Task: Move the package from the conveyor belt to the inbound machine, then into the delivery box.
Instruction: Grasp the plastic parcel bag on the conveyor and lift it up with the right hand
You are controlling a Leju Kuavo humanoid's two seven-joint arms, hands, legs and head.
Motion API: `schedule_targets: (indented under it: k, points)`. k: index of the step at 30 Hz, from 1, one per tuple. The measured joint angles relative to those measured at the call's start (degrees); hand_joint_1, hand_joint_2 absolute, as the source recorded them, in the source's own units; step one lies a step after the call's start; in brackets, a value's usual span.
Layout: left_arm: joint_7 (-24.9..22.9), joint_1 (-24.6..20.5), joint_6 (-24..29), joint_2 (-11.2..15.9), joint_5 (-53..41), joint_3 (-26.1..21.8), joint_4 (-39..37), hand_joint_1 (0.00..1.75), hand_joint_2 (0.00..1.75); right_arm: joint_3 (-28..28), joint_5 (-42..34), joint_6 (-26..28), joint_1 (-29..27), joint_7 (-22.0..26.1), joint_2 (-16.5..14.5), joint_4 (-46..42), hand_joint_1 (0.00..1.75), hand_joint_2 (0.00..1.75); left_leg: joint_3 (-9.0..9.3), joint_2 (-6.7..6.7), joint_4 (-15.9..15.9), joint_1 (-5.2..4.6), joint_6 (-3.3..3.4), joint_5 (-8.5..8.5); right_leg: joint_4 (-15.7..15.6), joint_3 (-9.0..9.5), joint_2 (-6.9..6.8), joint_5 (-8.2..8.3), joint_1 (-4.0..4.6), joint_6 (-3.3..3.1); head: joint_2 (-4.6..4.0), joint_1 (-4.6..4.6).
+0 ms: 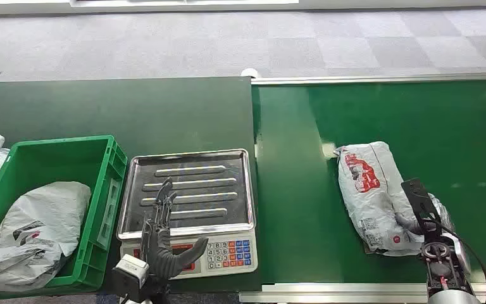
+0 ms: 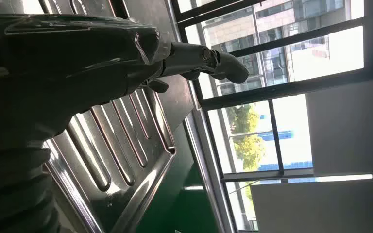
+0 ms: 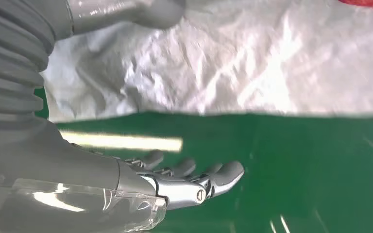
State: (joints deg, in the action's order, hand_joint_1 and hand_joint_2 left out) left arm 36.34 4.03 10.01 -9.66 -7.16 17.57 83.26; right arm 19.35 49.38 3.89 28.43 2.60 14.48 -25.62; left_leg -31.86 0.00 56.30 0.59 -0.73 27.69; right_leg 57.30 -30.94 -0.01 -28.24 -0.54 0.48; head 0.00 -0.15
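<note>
Package (image 1: 374, 196) lies on the green belt (image 1: 291, 190), right hand (image 1: 427, 215) beside it, fingers spread, holding nothing. Left hand (image 1: 164, 244) (also spread) hovers over the scale (image 1: 190, 190).

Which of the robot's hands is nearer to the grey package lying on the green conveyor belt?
Right. The right hand is at the package, against its near right end on the belt. The left hand is far off, over the scale beyond the belt's left edge.

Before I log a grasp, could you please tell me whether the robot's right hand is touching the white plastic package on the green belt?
Cannot tell. In the head view the right hand overlaps the white plastic package; the right wrist view shows no plain contact.
</note>
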Motion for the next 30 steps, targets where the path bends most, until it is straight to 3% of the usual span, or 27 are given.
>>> schedule_targets:
  k: [13, 15, 18, 22, 30]
  points:
    - [-0.72, 0.19, 0.81, 0.02, 0.4, -0.07, 0.64, 0.0, 1.75, -0.23, 0.39, -5.13, 1.58, 2.83, -0.66, 3.53, 1.75, 1.75, 0.02, 0.01, 0.01, -0.01, 0.0, 0.0, 0.0, 0.02, 0.01, 0.01, -0.01, 0.0, 0.0, 0.0]
    - [-0.74, 0.39, 1.2, 0.08, 0.42, -0.09, 0.81, 0.0, 1.75, -0.32, -0.03, -3.24, 1.61, 5.31, -1.05, 3.53, 1.75, 1.75, 0.0, 0.01, 0.0, 0.0, 0.0, 0.0, 0.01, 0.02, 0.01, 0.01, 0.0, 0.0, 0.0, 0.0]
    - [-0.75, 1.39, 2.26, 0.16, 0.48, -0.21, 1.85, 0.0, 1.75, -0.34, -2.93, 5.24, 1.71, 14.73, -2.29, 1.78, 1.75, 1.75, -0.04, 0.05, -0.01, 0.0, 0.0, -0.01, 0.02, -0.02, 0.01, 0.01, 0.01, 0.0, 0.0, -0.01]
    - [-0.69, 2.13, 2.77, 0.16, 0.48, -0.34, 2.97, 0.0, 1.75, -0.75, -11.25, 12.26, -0.36, 25.14, -5.15, -8.2, 1.75, 1.75, -0.03, -0.07, 0.0, 0.01, 0.0, -0.02, 0.02, -0.02, -0.15, -0.02, 0.01, 0.0, 0.0, -0.01]
    - [-0.19, 1.68, 2.44, 0.14, -0.15, -0.78, 3.28, 0.0, 1.75, -8.7, -21.83, 20.4, -12.89, 29.25, -10.93, -41.25, 1.75, 1.75, -0.09, -0.17, -0.01, 0.01, 0.0, -0.01, 0.02, -0.06, -0.22, -0.05, 0.01, -0.02, 0.0, 0.0]
